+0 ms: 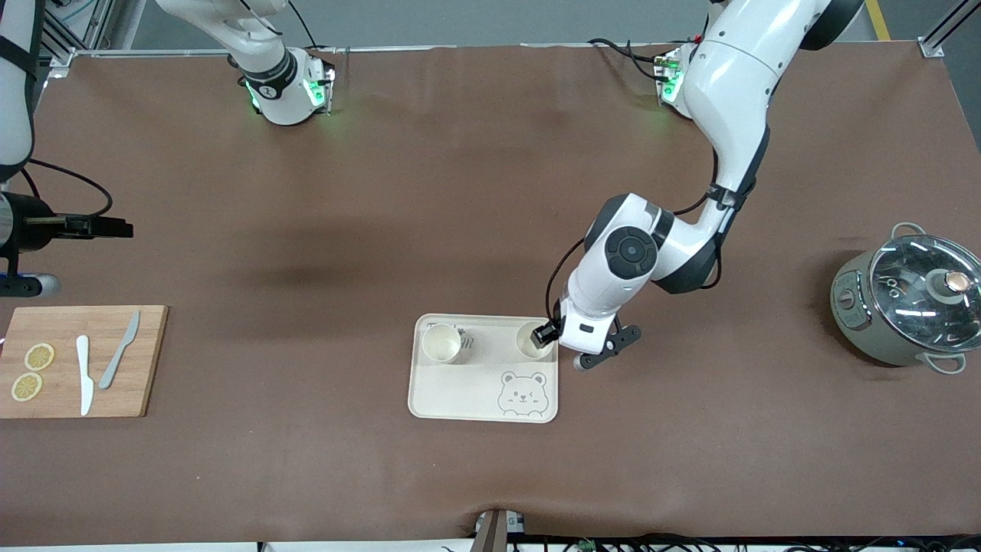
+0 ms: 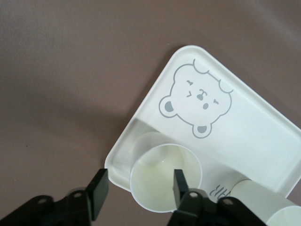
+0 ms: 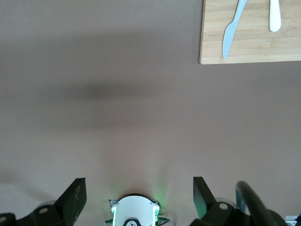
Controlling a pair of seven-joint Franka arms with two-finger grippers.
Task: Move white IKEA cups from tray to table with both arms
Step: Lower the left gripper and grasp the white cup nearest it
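Two white IKEA cups stand upright on the cream bear tray (image 1: 475, 395), along its edge farther from the front camera. One cup (image 1: 442, 343) is toward the right arm's end. The other cup (image 1: 529, 340) (image 2: 157, 181) is at the tray corner toward the left arm's end. My left gripper (image 1: 546, 335) (image 2: 138, 190) is above this cup: one finger (image 2: 178, 186) is over its opening, the other is out past the rim with a gap between them, so it is open. My right gripper (image 1: 119, 228) (image 3: 139, 197) waits open and empty above the table at the right arm's end.
A wooden cutting board (image 1: 80, 399) with two lemon slices (image 1: 32, 372), a white knife (image 1: 84, 373) and a grey knife (image 1: 119, 351) lies at the right arm's end. A grey-green pot with glass lid (image 1: 908, 303) stands at the left arm's end.
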